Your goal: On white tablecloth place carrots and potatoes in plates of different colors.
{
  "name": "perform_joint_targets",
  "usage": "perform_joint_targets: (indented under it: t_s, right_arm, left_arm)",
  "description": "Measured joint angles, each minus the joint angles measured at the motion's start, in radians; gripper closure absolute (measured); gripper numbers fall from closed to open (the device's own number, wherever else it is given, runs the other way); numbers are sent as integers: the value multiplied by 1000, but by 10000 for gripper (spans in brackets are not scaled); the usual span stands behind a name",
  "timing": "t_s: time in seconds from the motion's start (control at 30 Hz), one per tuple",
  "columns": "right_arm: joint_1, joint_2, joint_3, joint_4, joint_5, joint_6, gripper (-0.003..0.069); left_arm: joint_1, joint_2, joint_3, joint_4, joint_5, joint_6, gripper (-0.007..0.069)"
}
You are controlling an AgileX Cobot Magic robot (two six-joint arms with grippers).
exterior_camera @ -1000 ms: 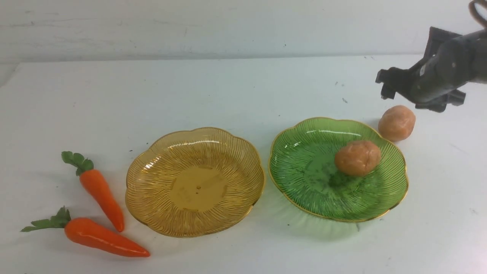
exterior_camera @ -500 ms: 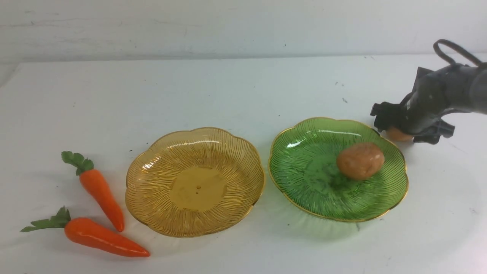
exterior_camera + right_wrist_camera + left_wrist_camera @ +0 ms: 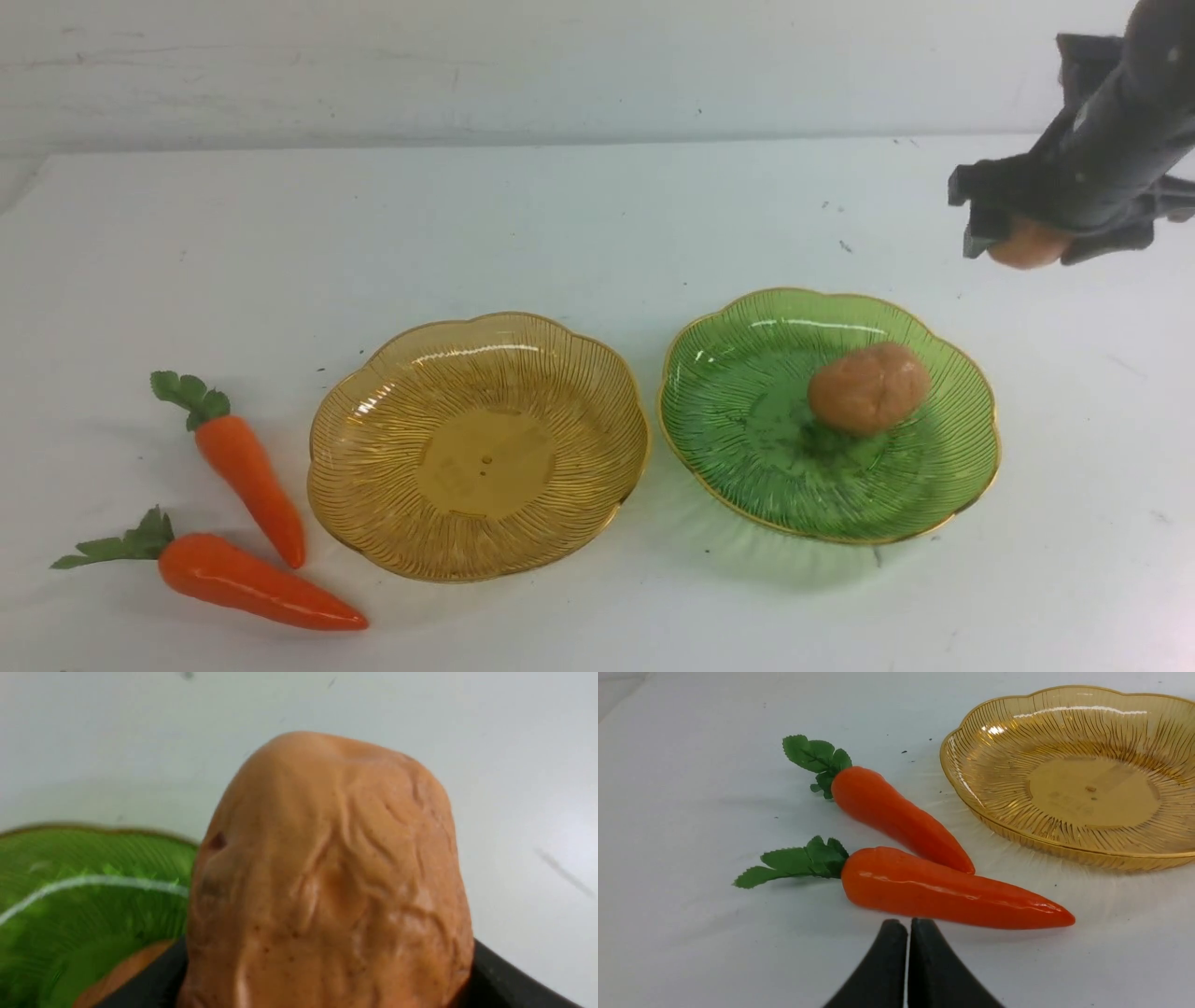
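carrots point(image 3: 250, 474) orange, green tops | amber plate point(image 3: 476, 457) ribbed, gold-edged | green plate point(image 3: 747, 420) ribbed, gold-edged | potatoes point(image 3: 868, 387) tan-brown | tablecloth point(image 3: 560, 224) white, dark-specked

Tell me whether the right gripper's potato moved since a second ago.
Yes. The potato rose from beside the green plate to well above its rim.

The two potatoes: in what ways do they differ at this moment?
The plated potato lies free inside the green plate; the gripped potato is clamped in the right gripper, held above the white tablecloth. The plated potato shows whole in the front view; the gripped potato is mostly hidden there. Both are tan-brown and lumpy.
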Motion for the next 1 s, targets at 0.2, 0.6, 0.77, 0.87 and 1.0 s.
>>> perform_joint_targets:
  t_s: [0.2,0.6,0.77,0.87,1.0]
  right_arm:
    - [106,21,4,207,91,-203,117]
    - [264,47,6,154,197,-239,30]
    - [276,47,6,151,230,-238,-29]
    - [276,47,6,138,246,-238,-31]
    - [276,32,6,137,250,-238,8]
  left_arm:
    - [0,0,0,0,1,0,628]
    - [0,0,0,0,1,0,628]
    - [0,0,0,0,1,0,628]
    - [0,0,0,0,1,0,628]
    - [0,0,0,0,1,0,628]
